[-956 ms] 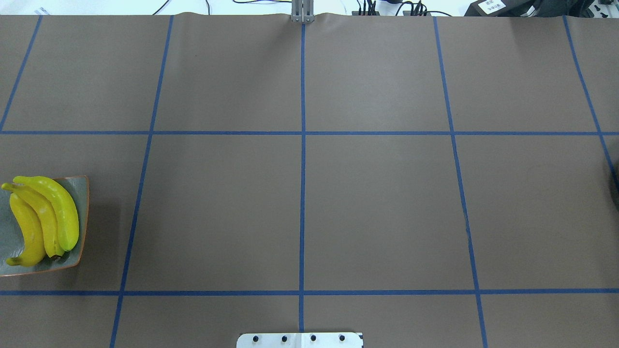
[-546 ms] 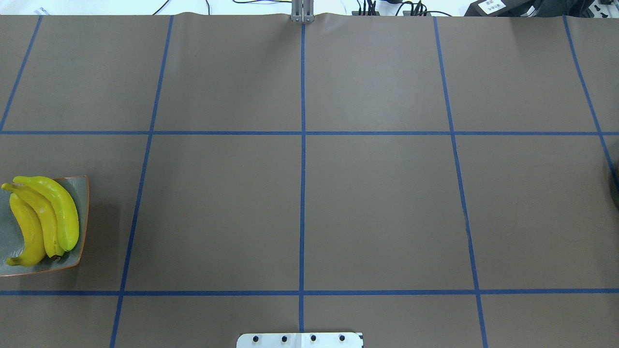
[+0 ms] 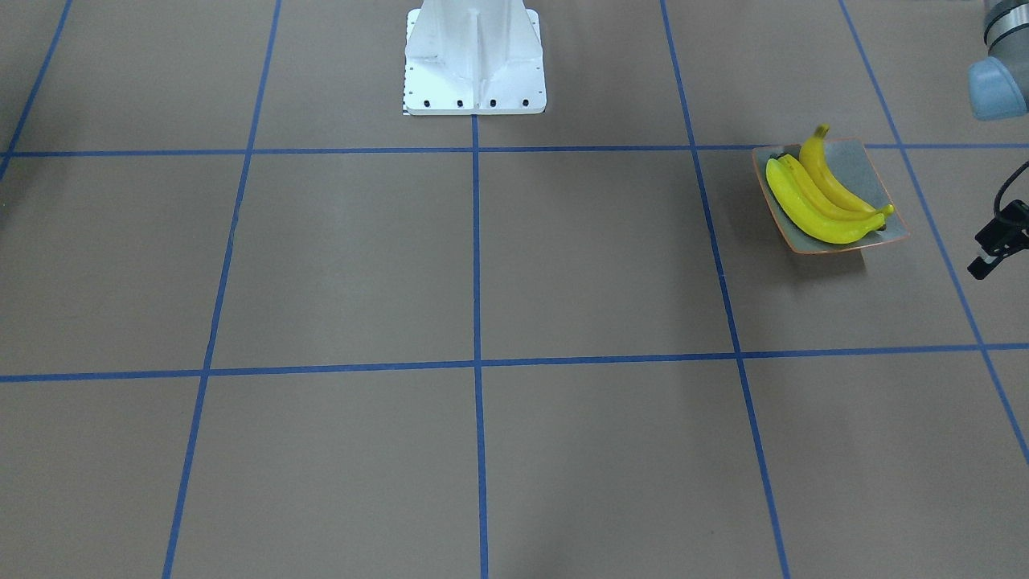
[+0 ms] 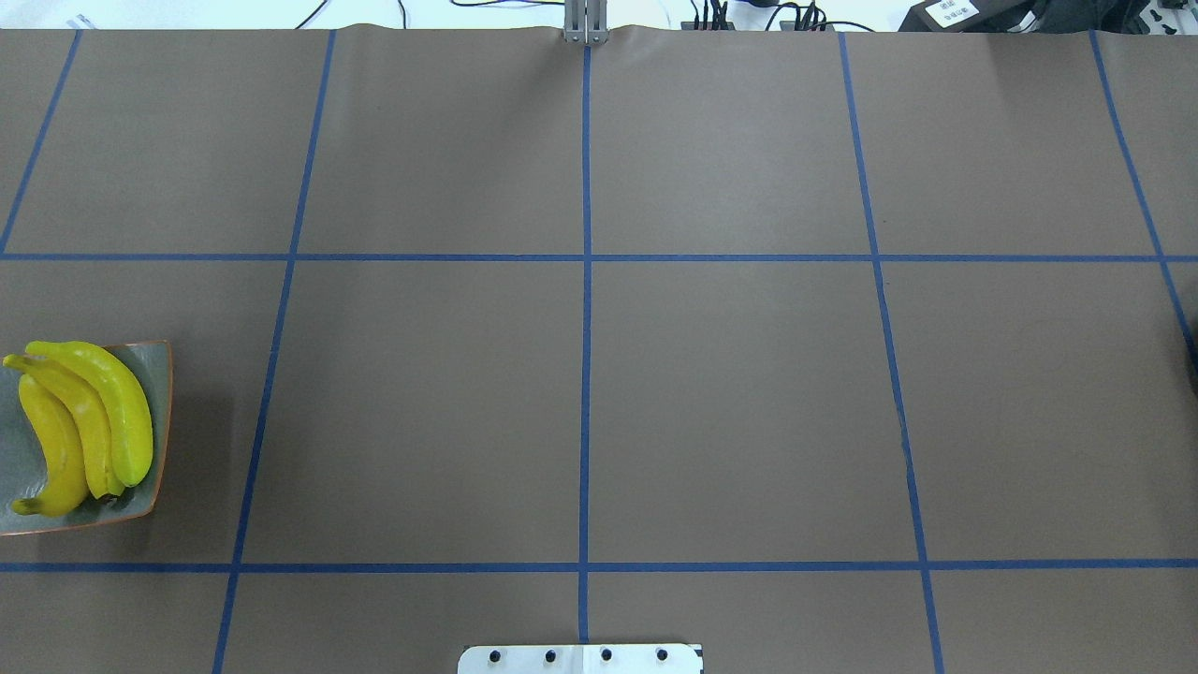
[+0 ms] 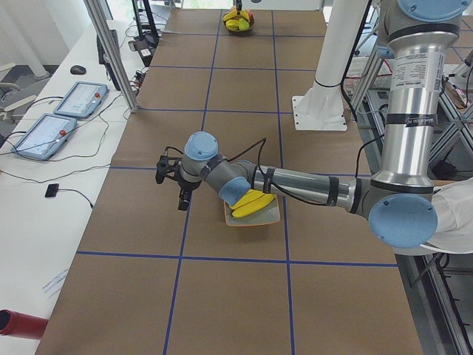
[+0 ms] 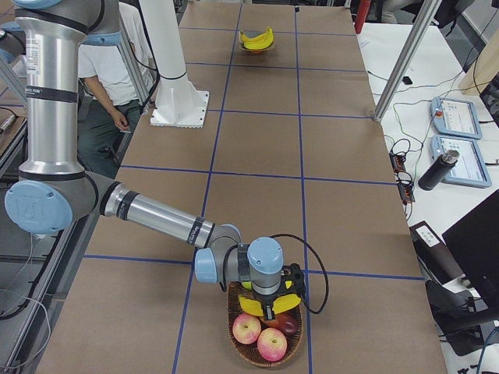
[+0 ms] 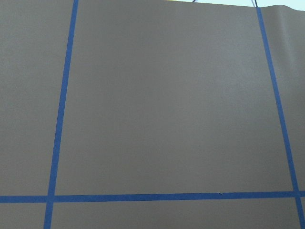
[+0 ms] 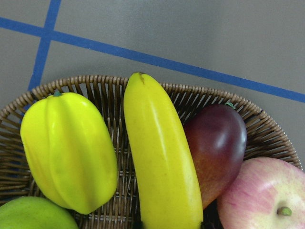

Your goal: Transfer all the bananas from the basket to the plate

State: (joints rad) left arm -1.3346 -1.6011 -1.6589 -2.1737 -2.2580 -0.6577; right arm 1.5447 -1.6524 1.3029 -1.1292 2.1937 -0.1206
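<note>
One smooth, bright yellow curved banana lies in the round woven wicker basket. It is wedged between a ribbed yellow-green star fruit and a dark red mango, with a pink apple beside that. The right gripper is right at the banana; whether its fingers are spread or pinching I cannot tell. Likely trouble: the slick skin slipping from a narrow grip, or the fingers nudging the neighbours or catching the rim. The square grey-green plate sits well apart at the far end of the brown paper-covered desk. It already carries three yellow bananas, so a fourth may roll off. The left gripper, fingers wide open, hangs near the plate and could crowd the drop.
</note>
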